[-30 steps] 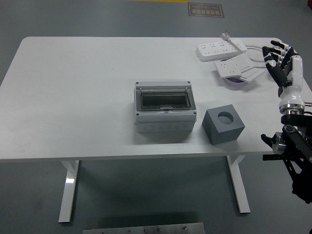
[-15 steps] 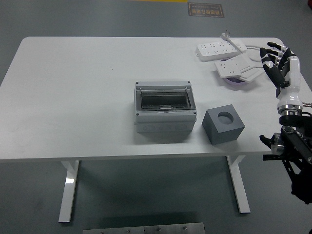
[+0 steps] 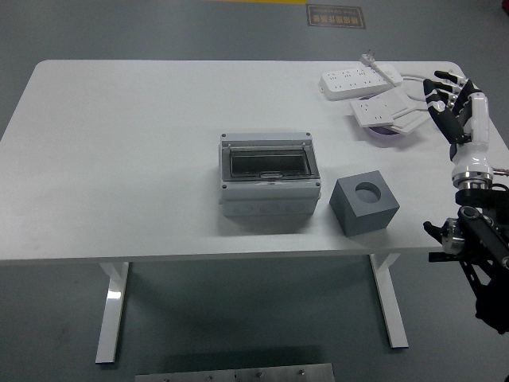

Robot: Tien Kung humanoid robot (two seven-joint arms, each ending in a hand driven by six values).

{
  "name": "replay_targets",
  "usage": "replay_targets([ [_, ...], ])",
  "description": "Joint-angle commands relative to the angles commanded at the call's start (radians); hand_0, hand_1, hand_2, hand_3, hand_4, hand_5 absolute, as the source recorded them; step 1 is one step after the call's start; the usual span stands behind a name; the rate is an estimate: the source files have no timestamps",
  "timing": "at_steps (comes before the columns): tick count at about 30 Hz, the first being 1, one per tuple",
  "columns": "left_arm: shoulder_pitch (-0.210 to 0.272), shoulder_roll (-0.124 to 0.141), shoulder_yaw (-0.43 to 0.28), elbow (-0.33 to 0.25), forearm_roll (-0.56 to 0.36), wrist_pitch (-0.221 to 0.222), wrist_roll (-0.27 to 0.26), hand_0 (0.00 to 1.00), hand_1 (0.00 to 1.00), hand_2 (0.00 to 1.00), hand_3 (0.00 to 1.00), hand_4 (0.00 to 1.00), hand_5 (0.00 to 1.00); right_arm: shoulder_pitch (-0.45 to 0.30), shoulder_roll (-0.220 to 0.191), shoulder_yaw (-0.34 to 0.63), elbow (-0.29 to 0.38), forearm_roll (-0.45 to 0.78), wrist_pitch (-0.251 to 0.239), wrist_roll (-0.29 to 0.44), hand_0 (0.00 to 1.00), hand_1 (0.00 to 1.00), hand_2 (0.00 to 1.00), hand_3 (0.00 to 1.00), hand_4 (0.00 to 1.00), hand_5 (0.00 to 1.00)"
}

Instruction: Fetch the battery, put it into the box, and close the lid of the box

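Observation:
A grey box (image 3: 269, 177) with a dark see-through lid lying flat on it stands in the middle of the white table (image 3: 119, 159). Just right of it sits a grey cube (image 3: 363, 204) with a round hole in its top. I cannot make out a battery anywhere. My right hand (image 3: 450, 102) is raised over the table's right edge, fingers spread and holding nothing, well apart from the box and the cube. The left arm is out of sight.
Two white power strips (image 3: 359, 79) (image 3: 384, 106) with their cable lie at the back right, close to my right hand. A purple round thing (image 3: 387, 134) peeks out from under the nearer strip.
My right hand has drifted slightly to the left, towards the power strips. Nothing on the table has moved.

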Motion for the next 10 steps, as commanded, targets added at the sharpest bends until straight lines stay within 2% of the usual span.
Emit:
replay_targets([
  [10,0.0,0.0,0.001,0.0,0.0,0.001,-0.001,0.571,0.718,0.658,0.597,0.694,0.193,-0.001,-0.001,-0.007,0.0,-0.003,0.001,-0.001,0.709,0.617,0.592,0.65,0.794,0.444],
])
